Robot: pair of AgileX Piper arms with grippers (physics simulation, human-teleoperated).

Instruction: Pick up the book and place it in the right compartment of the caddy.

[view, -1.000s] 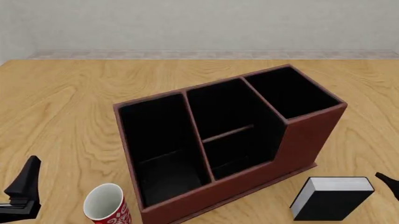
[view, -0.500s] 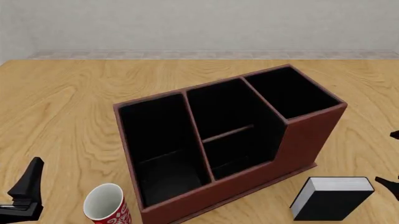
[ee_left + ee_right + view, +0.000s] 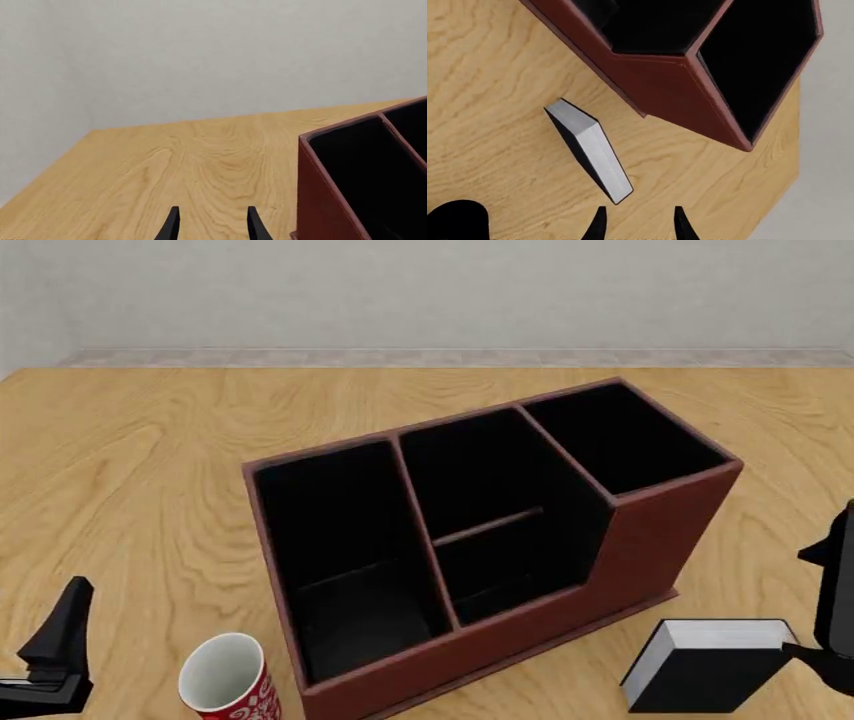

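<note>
Front view — right tool just beside book, fingers spread; left tool spread too, near caddy.

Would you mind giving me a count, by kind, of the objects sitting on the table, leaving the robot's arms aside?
Book: 1
Caddy: 1
Cup: 1
Total: 3
</note>
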